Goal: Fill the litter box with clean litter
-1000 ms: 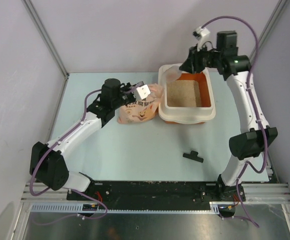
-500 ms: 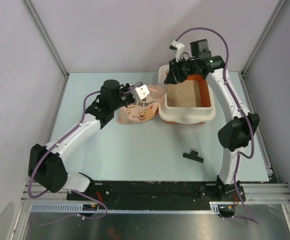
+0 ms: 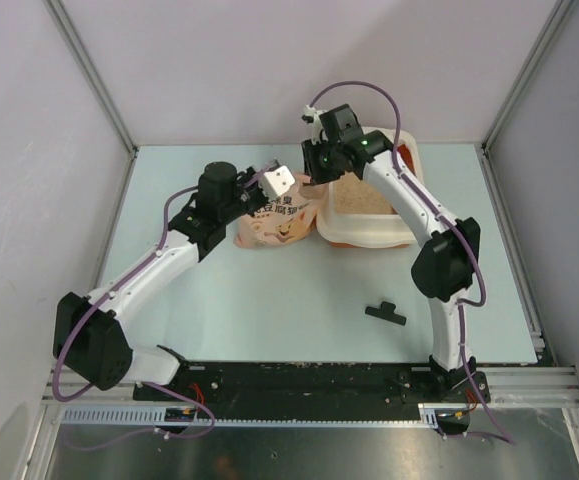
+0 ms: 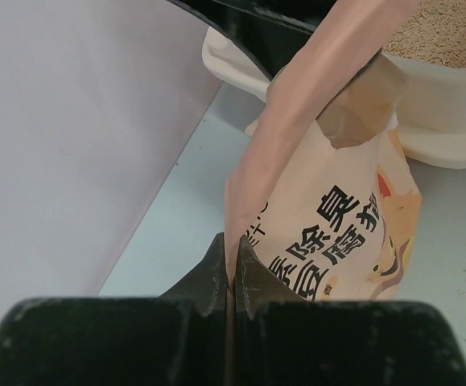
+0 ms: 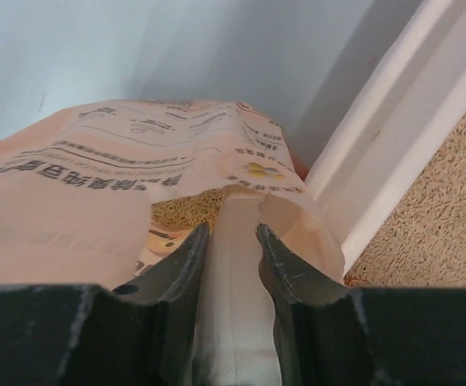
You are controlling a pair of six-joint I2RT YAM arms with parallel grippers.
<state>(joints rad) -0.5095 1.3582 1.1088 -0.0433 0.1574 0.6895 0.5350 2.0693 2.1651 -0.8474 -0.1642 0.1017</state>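
Note:
The litter box [image 3: 369, 238], cream rim and orange walls, holds tan clean litter [image 3: 364, 200]. Left of it lies the pink-peach bag [image 3: 274, 225] with dark characters. My left gripper [image 3: 266, 195] is shut on the bag's edge; its tips [image 4: 231, 245] pinch the peach film [image 4: 337, 233]. My right gripper [image 3: 319, 170] hovers at the bag's mouth beside the box's left rim [image 5: 393, 145]. Its jaws [image 5: 233, 229] are shut on a pale scoop-like piece [image 5: 237, 281], whose front end sits in the bag opening where granules [image 5: 180, 211] show.
A small black clip [image 3: 385, 313] lies on the pale table in front of the box, near the right arm. Grey walls with metal posts close in the table on the left, back and right.
My right arm has swung left from the litter box's far corner, carrying the pale piece to the bag's mouth. The left gripper keeps its hold on the bag, hardly moved.

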